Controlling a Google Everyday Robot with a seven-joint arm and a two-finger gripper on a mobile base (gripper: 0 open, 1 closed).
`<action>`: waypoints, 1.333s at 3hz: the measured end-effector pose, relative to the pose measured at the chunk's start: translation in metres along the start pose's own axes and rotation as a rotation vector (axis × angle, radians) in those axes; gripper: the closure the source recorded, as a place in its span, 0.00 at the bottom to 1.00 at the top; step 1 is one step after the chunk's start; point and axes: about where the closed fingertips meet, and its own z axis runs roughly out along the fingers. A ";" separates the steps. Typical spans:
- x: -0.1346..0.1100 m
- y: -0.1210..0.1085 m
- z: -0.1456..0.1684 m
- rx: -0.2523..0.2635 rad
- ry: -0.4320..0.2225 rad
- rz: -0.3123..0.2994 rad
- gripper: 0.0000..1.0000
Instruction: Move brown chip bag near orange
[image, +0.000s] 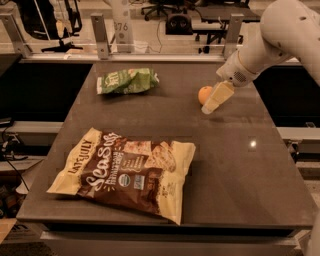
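The brown chip bag (126, 172) lies flat at the front left of the dark table (240, 165), with cream-yellow edges and white "Sea Salt" lettering. The orange (204, 94) sits at the back right of the table. My gripper (209, 106) hangs just right of the orange and partly in front of it, above the table top, far from the brown bag. It holds nothing that I can see.
A smaller green chip bag (127, 81) lies at the back left of the table. A rail with metal posts (100, 35) runs along the table's far edge. Office chairs and desks stand beyond it.
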 end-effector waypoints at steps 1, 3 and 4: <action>-0.001 0.001 0.004 -0.004 -0.004 0.009 0.38; -0.012 0.001 0.004 -0.008 0.002 0.006 0.84; -0.030 0.000 0.006 -0.019 0.008 -0.010 1.00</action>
